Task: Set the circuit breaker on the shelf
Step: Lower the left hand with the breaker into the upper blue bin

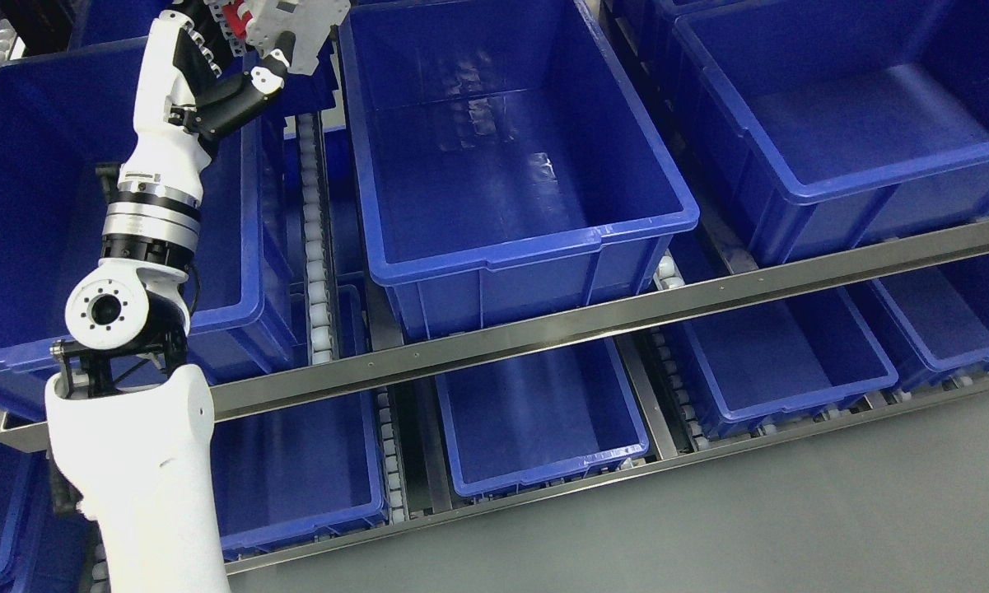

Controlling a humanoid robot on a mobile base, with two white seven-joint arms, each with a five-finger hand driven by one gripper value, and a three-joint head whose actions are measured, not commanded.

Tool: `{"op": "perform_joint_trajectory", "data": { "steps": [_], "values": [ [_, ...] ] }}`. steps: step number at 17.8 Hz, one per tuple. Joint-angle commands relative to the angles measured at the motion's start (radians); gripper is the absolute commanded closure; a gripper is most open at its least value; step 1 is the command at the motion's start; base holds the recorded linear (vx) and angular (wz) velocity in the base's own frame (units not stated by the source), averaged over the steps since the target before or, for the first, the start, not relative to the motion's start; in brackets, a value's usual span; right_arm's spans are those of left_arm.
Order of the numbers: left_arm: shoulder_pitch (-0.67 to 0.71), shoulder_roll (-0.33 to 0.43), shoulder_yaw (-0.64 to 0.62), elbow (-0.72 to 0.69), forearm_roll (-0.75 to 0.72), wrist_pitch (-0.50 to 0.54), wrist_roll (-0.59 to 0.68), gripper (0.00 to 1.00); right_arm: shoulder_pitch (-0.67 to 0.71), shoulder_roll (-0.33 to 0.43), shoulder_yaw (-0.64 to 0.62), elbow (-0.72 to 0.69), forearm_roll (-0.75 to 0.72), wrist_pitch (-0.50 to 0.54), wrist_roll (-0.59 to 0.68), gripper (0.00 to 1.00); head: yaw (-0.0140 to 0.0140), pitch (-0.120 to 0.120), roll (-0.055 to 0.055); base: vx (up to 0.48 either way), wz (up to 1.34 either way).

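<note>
just left of the big middle bin's [510, 189] top-left corner, the left hand [239, 49] is clamped on the grey and red circuit breaker [284, 25], up above the shelf rail [593, 325]

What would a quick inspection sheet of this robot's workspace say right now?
Surface: sloped metal shelf rack with white roller tracks, on two levels.
Job's things: grey circuit breaker with a red part, held high at the picture's top edge, near the far left corner of the middle bin; that bin looks empty.
Clutter: nothing seen; the other blue bins in view look empty.
Hands: left hand raised, gripping the circuit breaker; right hand not in view.
Cables: nothing seen.
Surroundings: grey floor in front of the rack.
</note>
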Motion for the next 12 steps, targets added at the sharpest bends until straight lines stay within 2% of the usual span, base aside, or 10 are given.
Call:
{"op": "perform_joint_trajectory", "data": {
  "steps": [1, 4, 7, 10, 12],
  "values": [
    [-0.081, 0.12, -0.048, 0.221, -0.007, -0.003, -0.115, 0.91, 0.015, -0.018, 0.0, 0.0, -0.001, -0.034, -0.004, 0.0, 0.0, 0.0, 0.0, 0.09, -0.07],
    [-0.256, 0.189, -0.132, 0.487, -0.099, -0.012, -0.197, 0.9, 0.015, -0.018, 0.0, 0.0, -0.001, -0.034, -0.004, 0.0, 0.0, 0.0, 0.0, 0.11, -0.08],
    [-0.42, 0.185, -0.247, 0.739, -0.22, -0.053, -0.204, 0.88, 0.015, -0.018, 0.0, 0.0, -0.001, -0.034, -0.004, 0.0, 0.0, 0.0, 0.0, 0.131, -0.17],
    [-0.463, 0.163, -0.338, 0.928, -0.33, -0.138, -0.211, 0.88, 0.015, -0.018, 0.0, 0.0, -0.001, -0.034, -0.004, 0.0, 0.0, 0.0, 0.0, 0.129, -0.21],
    [-0.463, 0.16, -0.33, 0.962, -0.489, -0.168, -0.211, 0.88, 0.015, -0.018, 0.0, 0.0, 0.001, -0.034, -0.004, 0.0, 0.0, 0.0, 0.0, 0.141, -0.18]
  ]
}}
